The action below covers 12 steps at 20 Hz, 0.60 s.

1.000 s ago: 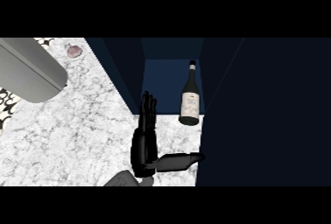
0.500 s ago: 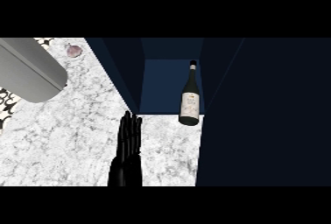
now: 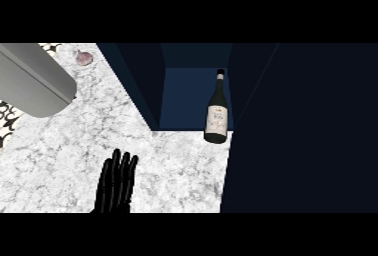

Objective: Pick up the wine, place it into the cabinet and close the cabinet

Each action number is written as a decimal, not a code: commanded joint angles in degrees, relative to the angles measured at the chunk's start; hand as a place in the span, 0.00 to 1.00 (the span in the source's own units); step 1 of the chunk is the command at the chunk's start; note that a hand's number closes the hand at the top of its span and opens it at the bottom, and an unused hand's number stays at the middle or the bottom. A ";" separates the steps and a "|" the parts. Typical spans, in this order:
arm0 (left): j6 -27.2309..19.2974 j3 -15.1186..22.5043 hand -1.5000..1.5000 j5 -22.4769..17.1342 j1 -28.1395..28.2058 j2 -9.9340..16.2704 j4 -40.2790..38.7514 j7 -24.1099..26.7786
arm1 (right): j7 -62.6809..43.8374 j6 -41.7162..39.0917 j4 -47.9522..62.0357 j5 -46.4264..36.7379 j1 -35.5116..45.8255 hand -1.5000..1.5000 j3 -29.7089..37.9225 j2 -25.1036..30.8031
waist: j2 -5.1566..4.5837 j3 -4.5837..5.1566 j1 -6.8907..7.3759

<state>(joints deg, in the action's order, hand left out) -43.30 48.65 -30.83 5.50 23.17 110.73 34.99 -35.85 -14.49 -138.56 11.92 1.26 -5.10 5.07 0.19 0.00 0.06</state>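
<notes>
The wine bottle [image 3: 216, 107] is dark with a pale label. It lies inside the open dark blue cabinet [image 3: 184, 95], neck pointing away from me and base at the cabinet's front edge. My left hand [image 3: 118, 182] shows low on the marble counter [image 3: 177, 165], left of and below the bottle. It is open, fingers straight and pointing away from me, holding nothing and well apart from the bottle. My right hand is out of view.
A wide dark cabinet door panel [image 3: 303, 130] fills the right side and stands open. A large grey rounded object [image 3: 33, 80] lies at the upper left, with a small purplish item [image 3: 83, 57] beside it. Patterned tiles [image 3: 7, 122] show at the left edge.
My left hand has drawn back down and to the left, away from the cabinet. Its thumb and forearm no longer show. The bottle has not moved.
</notes>
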 commanded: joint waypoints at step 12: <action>8.98 -11.30 0.00 -4.98 9.88 11.13 9.56 1.80 | -7.91 -1.17 -9.62 10.69 -11.11 1.00 -9.73 -2.52 | 0.09 0.01 -0.27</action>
<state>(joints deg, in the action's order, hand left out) -36.64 41.06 -33.76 13.03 32.41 118.37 35.89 -39.59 -15.69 -138.25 14.19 -3.99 -13.14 2.11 0.23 0.01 -0.03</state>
